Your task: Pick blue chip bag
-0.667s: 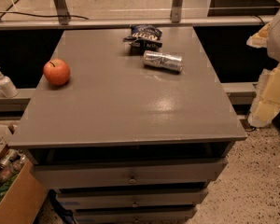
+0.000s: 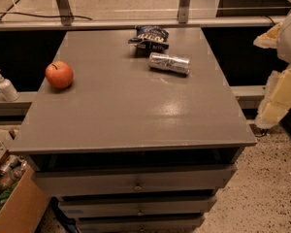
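The pincer (image 2: 275, 101) sits at the right border of the view, part of the pale arm, off the bench (image 2: 126, 115) and well to the right of the can (image 2: 169, 63). It stands wide apart. It holds nothing that shows, and it touches nothing on the bench.

The can lies on its side on the far half of the bench. The blue chip bag (image 2: 150, 37) lies just behind the can and a little to its left, near the bench's far edge. It looks flat and wrinkled, with white lettering facing up. The bag and the can are close, and I cannot tell whether they touch. The red apple (image 2: 58, 74) sits upright well to the left of the can, near the left edge.

Further left of the can, past the bench edge, a pump bottle (image 2: 5, 86) stands on a lower ledge. The bench's drawers (image 2: 136, 181) show below the can and nearer the viewer.

As I judge it, the task is at its very start. The bag is not yet grasped or lifted, and the reach toward it has not begun in any way that shows here. What is left is nearly everything: bringing the pincer over the bench, past or above the can, closing on the bag and raising it clear.
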Action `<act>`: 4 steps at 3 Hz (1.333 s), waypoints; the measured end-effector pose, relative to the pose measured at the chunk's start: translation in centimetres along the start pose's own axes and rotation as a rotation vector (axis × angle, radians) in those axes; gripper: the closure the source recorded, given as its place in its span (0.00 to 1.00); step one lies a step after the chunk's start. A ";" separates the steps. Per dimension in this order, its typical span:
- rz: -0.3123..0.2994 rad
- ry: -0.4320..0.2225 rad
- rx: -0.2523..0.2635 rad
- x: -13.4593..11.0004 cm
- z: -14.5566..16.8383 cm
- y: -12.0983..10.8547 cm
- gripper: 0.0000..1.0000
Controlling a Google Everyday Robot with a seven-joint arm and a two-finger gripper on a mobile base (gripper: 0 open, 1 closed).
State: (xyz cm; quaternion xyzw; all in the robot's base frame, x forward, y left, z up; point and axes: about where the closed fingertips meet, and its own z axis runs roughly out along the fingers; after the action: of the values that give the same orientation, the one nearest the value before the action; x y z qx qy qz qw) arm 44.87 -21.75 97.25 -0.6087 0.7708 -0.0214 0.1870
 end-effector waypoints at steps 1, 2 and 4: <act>-0.012 -0.090 -0.012 -1.0 1.9 -2.4 0.00; 0.005 -0.208 -0.029 -2.9 4.2 -5.6 0.00; 0.036 -0.304 -0.017 -5.5 6.1 -8.6 0.00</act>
State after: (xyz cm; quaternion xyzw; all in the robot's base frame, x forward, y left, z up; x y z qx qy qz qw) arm 55.83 -17.54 95.27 -0.5928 0.7444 0.0810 0.2966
